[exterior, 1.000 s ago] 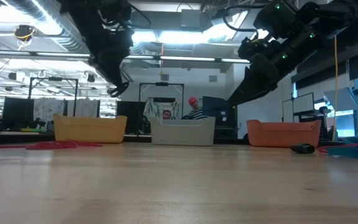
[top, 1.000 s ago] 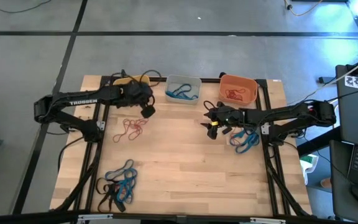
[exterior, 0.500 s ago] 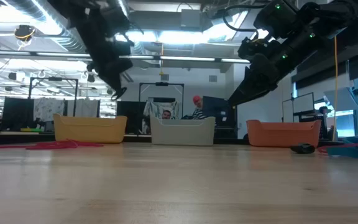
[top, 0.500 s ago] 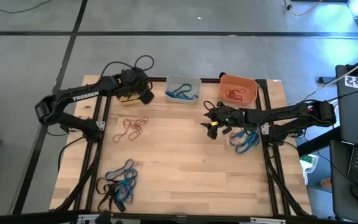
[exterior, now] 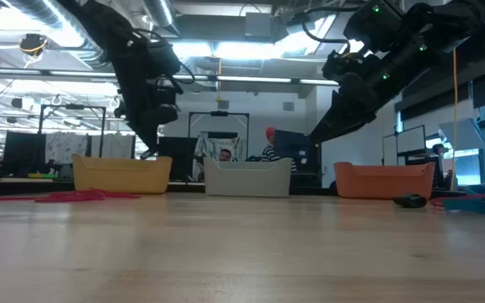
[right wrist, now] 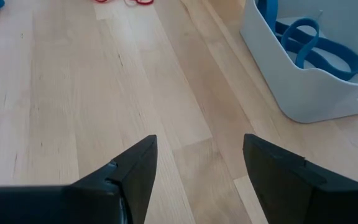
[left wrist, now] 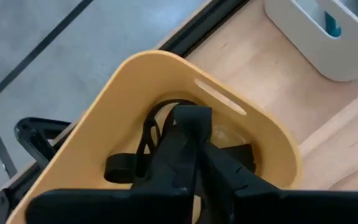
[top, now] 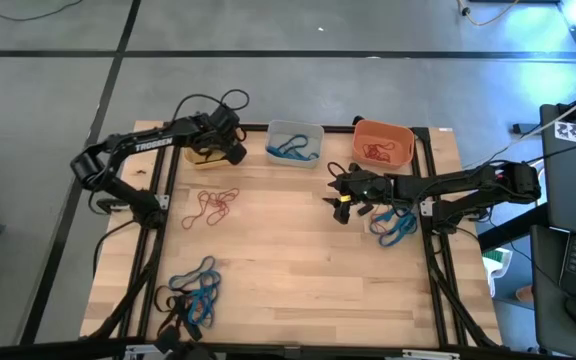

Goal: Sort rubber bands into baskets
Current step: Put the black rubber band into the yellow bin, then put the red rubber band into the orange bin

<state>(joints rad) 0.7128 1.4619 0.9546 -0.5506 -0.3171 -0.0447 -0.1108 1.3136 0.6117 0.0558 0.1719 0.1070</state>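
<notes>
Three baskets sitting along far edge of bench: yellow basket, grey basket, orange basket. Left gripper now hanging right over yellow basket after swinging in from red bands; fingers looking nearly clenched, just starting to part, black band looping beside tips, so drop probably happening. Right gripper waiting spread wide, empty, near right edge by blue bands. Mixed pile lying at near-left corner, still unsorted.

Pale wooden desk, yellow basket, grey basket and orange basket along its far edge, red rubber bands, blue bands, mixed blue-black pile
</notes>
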